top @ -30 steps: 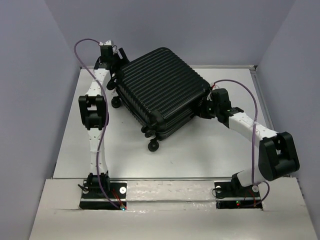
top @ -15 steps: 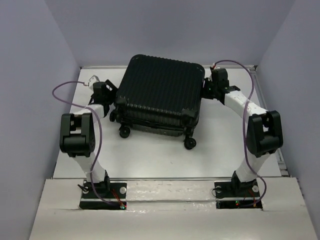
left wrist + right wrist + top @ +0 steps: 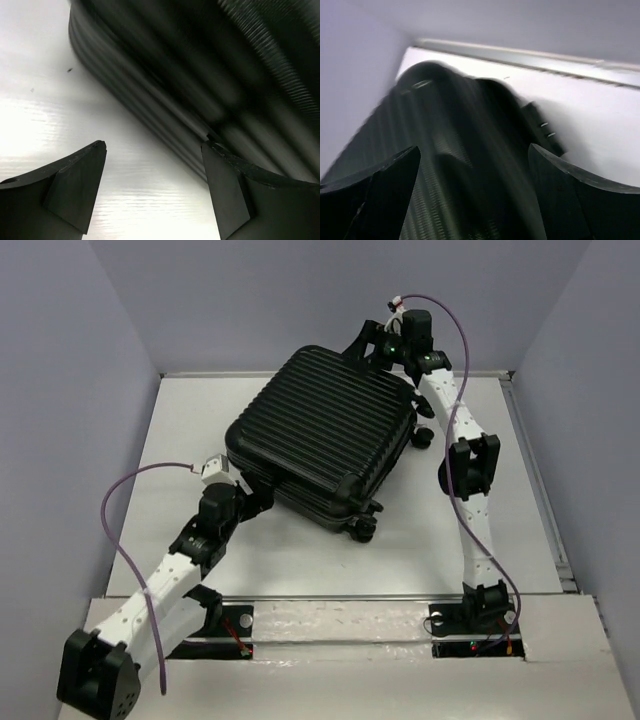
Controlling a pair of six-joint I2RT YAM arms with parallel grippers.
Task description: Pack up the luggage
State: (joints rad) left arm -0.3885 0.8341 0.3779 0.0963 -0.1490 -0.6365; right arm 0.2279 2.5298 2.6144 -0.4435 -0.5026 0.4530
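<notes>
Top external view: closed black luggage (image 3: pixel 320 435) lying flat on the white desk (image 3: pixel 170 450), turned at an angle, filling the centre and upper centre of the frame. Ribbed shell facing up; small wheels at its lower edge (image 3: pixel 362 530) and at its right edge. Left gripper (image 3: pixel 258 502) at the luggage's lower-left corner, low over the desk, reaching in from the bottom left of the frame. Right gripper (image 3: pixel 368 345) at the luggage's upper-right corner, near the top centre of the frame, arm stretched up along the right side. Purple cables looping off both arms.

Left wrist view: fingers (image 3: pixel 75 185) spread wide apart, nothing between them; bare desk below, ribbed side of the luggage (image 3: pixel 200 90) filling the upper right, right finger just beside the shell. Touching or not: cannot tell.

Right wrist view: blurred. Fingers (image 3: pixel 375 195) set wide apart, luggage (image 3: pixel 455 160) below and between them, desk and back wall in the upper part of the frame. No grip visible; contact with the shell not discernible.
</notes>
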